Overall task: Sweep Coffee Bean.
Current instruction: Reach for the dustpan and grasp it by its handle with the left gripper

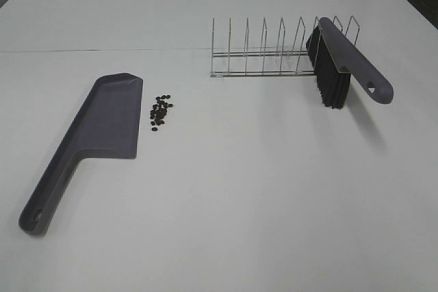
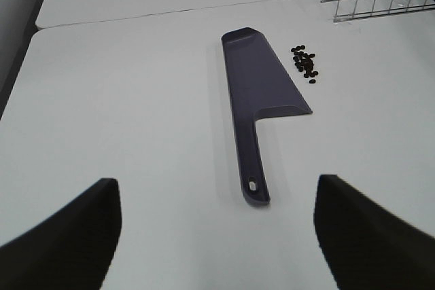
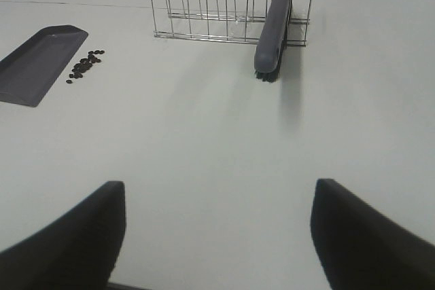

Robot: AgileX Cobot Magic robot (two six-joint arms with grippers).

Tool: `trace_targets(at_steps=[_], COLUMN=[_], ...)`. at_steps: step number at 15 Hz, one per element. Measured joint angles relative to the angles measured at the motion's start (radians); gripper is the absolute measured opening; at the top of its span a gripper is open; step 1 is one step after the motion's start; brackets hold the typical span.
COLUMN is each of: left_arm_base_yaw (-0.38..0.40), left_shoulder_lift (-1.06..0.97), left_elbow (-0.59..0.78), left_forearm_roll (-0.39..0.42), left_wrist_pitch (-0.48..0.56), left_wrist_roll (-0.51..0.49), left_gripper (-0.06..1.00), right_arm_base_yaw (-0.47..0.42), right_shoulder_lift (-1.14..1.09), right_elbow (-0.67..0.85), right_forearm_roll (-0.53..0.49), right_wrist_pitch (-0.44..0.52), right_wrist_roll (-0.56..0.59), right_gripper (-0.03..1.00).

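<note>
A cluster of small dark coffee beans (image 1: 160, 111) lies on the white table just right of the grey dustpan (image 1: 102, 125), which lies flat with its handle toward the near left. The beans (image 2: 305, 63) and dustpan (image 2: 258, 93) also show in the left wrist view, and both show in the right wrist view, beans (image 3: 85, 67) and dustpan (image 3: 37, 62). A grey brush (image 1: 345, 59) with black bristles rests in the wire rack (image 1: 267, 49), handle sticking out; the right wrist view shows it too (image 3: 274, 25). My left gripper (image 2: 217, 236) and right gripper (image 3: 217, 236) are open, empty, and short of the objects.
The wire rack (image 3: 217, 11) with several upright dividers stands at the back of the table (image 1: 260, 189). A seam between table sections runs across behind the dustpan. Neither arm shows in the exterior high view.
</note>
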Motion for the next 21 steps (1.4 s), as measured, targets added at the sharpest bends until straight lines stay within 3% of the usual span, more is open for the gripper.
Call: trace_targets(at_steps=[21], left_arm_base_yaw=[0.000], left_shoulder_lift=[0.000], left_elbow=[0.000], left_forearm_roll=[-0.003], left_wrist_pitch=[0.000], left_wrist_roll=[0.002], left_gripper=[0.72], right_arm_base_yaw=[0.000], right_shoulder_lift=[0.000], right_elbow=[0.000], right_forearm_roll=[0.000], right_wrist_pitch=[0.000], right_wrist_roll=[0.000], right_gripper=[0.64])
